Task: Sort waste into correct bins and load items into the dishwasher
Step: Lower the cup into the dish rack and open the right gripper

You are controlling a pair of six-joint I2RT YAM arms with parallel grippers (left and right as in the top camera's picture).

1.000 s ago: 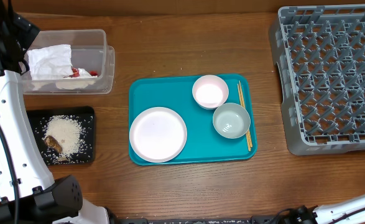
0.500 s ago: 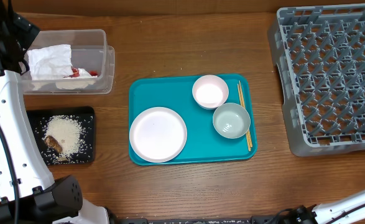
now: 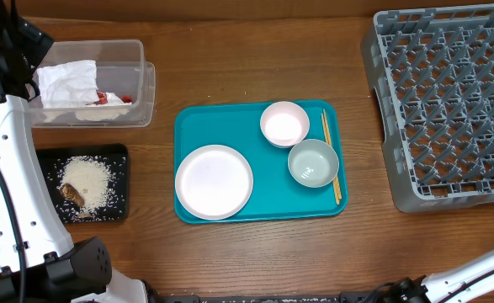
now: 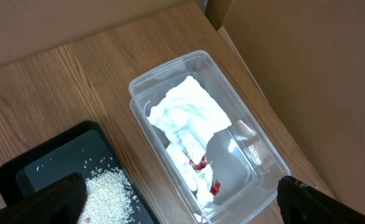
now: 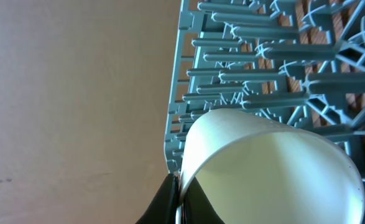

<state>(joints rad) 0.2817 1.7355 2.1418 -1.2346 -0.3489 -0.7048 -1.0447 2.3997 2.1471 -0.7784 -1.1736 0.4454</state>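
The crumpled napkin (image 3: 66,84) and red wrapper (image 3: 112,98) lie in the clear tub (image 3: 141,84). Rice (image 3: 91,181) and a brown scrap (image 3: 71,194) lie on the black tray (image 3: 120,181). A white plate (image 3: 214,182), white bowl (image 3: 284,124), grey-green bowl (image 3: 313,162) and chopsticks (image 3: 331,160) sit on the teal tray. My left gripper (image 4: 179,199) is open and empty above the tub (image 4: 257,149). My right gripper (image 5: 181,199) is shut on the rim of a white cup (image 5: 275,168), beside the grey rack (image 5: 232,62).
The teal tray (image 3: 272,189) lies mid-table. The dish rack (image 3: 448,101) fills the right side. My left arm stands along the left edge. My right gripper is outside the overhead view. A cardboard wall rises behind the tub in the left wrist view.
The right arm's white link at the bottom right edge has swung a little upward. Only the grey rack on the table has moved.
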